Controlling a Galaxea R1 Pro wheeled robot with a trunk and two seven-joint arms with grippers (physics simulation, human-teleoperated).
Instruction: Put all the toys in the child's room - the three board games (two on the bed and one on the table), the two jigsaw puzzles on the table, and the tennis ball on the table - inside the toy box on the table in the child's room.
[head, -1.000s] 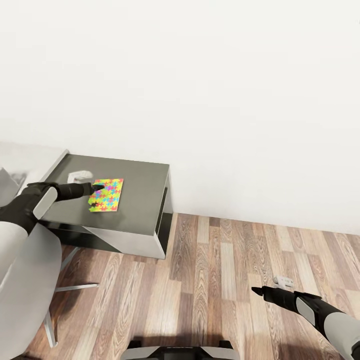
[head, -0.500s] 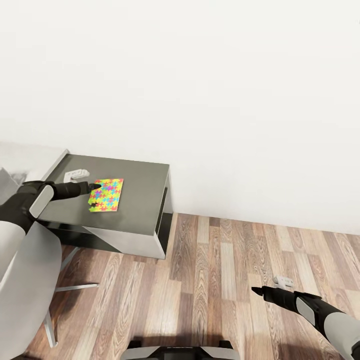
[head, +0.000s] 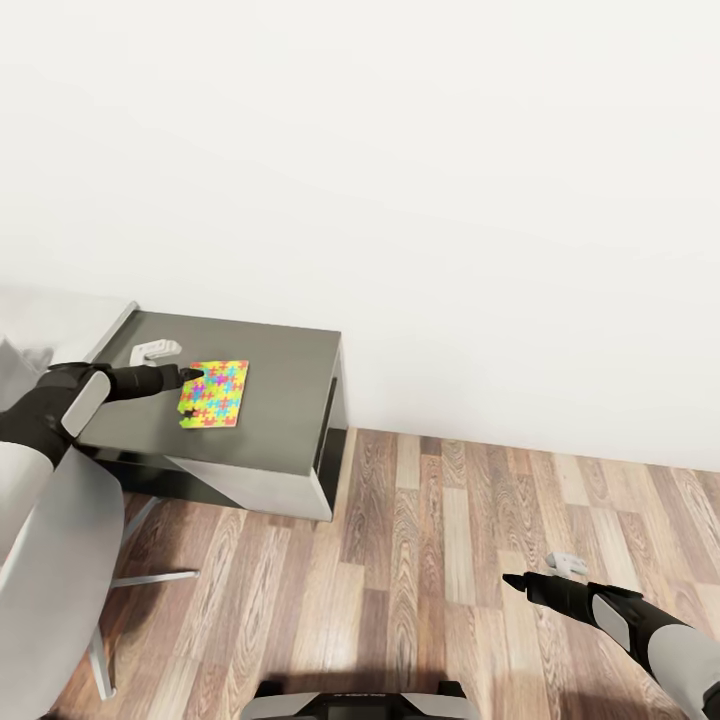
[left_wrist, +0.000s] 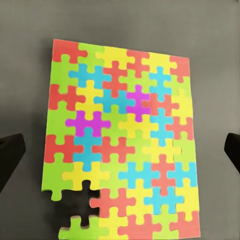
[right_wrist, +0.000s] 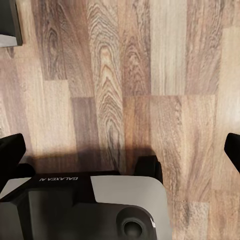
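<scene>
One jigsaw puzzle (head: 213, 393), a flat rectangle of yellow, green, red and blue pieces with one piece loose at a corner, lies on the dark grey top of the table (head: 285, 400). My left gripper (head: 192, 376) hovers at the puzzle's left edge. In the left wrist view the puzzle (left_wrist: 120, 100) lies under the left gripper (left_wrist: 120, 152), whose jaws are open wide and touch nothing. My right gripper (head: 512, 581) hangs open over the wood floor. The toy box, board games, tennis ball and bed are out of view.
A small white part of my left gripper's wrist shows beside the puzzle, and another (head: 565, 563) shows on my right gripper's wrist. A pale grey chair (head: 50, 570) stands at the left. The white wall (head: 450, 200) rises behind. My base (right_wrist: 95, 200) shows under the right gripper (right_wrist: 120, 150).
The left gripper has barely moved and is still at the puzzle's left edge. The puzzle and the right arm have stayed put.
</scene>
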